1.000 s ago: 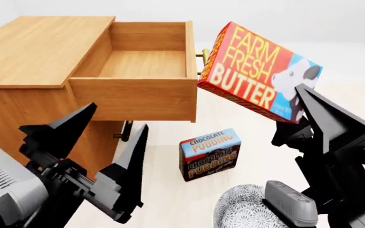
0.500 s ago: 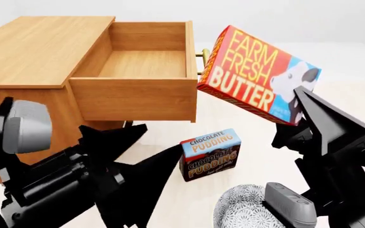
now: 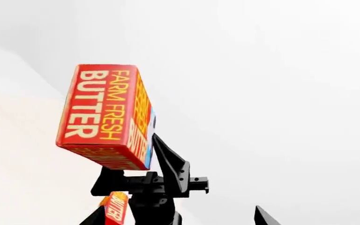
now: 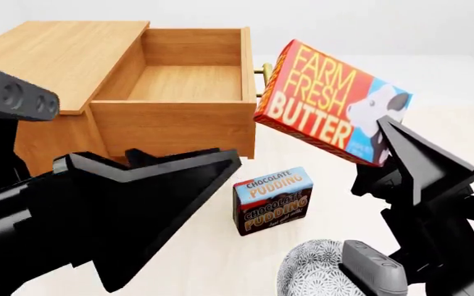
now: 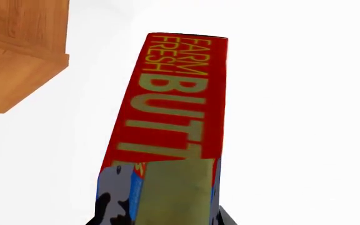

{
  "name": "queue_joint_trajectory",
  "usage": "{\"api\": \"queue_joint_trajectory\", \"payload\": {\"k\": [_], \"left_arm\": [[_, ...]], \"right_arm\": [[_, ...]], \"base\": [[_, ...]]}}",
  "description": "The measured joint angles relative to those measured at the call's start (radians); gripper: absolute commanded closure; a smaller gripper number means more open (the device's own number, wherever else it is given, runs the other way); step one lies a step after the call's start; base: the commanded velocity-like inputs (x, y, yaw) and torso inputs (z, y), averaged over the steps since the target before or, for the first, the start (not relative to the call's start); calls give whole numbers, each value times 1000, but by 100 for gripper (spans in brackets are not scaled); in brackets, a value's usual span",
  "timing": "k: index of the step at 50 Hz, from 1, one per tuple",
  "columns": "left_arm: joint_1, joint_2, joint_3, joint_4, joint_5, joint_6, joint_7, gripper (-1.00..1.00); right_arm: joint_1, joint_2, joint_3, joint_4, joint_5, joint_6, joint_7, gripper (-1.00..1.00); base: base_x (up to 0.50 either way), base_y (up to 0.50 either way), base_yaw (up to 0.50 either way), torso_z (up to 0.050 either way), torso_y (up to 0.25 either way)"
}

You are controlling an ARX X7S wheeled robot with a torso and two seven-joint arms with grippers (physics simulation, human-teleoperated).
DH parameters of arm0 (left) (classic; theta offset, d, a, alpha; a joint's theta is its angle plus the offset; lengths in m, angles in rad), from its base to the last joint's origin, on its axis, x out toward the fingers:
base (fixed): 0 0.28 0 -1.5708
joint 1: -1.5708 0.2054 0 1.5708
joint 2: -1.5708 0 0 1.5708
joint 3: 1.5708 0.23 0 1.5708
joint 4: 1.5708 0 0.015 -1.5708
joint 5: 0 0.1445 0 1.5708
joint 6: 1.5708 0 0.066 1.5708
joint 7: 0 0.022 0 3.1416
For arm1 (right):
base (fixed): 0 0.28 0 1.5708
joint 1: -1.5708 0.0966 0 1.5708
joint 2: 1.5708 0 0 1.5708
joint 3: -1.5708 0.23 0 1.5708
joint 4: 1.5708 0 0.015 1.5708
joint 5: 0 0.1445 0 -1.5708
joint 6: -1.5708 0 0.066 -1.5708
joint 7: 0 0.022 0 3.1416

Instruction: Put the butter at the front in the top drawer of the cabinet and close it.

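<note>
Step in hand: transfer of the butter [image 4: 329, 105] toward the top drawer [image 4: 179, 92]; the box is carried in the air, not yet placed.
Butter: red "Farm Fresh Butter" box, tilted, aloft at 3 o'clock of the drawer, just beside its brass handle [image 4: 263, 71] and above the worktop [image 4: 220, 259].
Right gripper [image 4: 385, 145]: its jaws hold the butter by the box's lower end; the grip shows also in the left wrist view [image 3: 158, 154].
Left gripper [image 4: 150, 203]: low in the head view at 7 o'clock, holding nothing; jaws spread wide.
Top drawer: pulled out of the cabinet [image 4: 56, 61], its wooden floor bare.
Bystanders: chocolate pudding box [image 4: 273, 200] and patterned bowl [image 4: 311, 271] on the worktop below the butter.
Next move, as a judgement: carry the box toward 9 o'clock over the drawer's front panel, lower, release; then push the drawer shut.
</note>
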Motion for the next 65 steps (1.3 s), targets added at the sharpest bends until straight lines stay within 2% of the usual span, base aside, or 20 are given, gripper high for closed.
{"api": "queue_joint_trajectory", "payload": {"k": [10,27,65], "left_arm": [[-54,52,-5,-100,-103,-61,-18,-100],[-183,131,-14,-243,-226,-159,-145,-100],[-358,243,4,-470,-279,-371,-291,-100]], "right_arm": [[-7,3,0,-5,-2,3,4,100],[-9,3,-11,4,-2,7,13,100],[-19,11,-13,-13,15,23,16,100]], "base": [[0,0,0,1,1],[0,0,0,0,1],[0,0,0,1,1]]}}
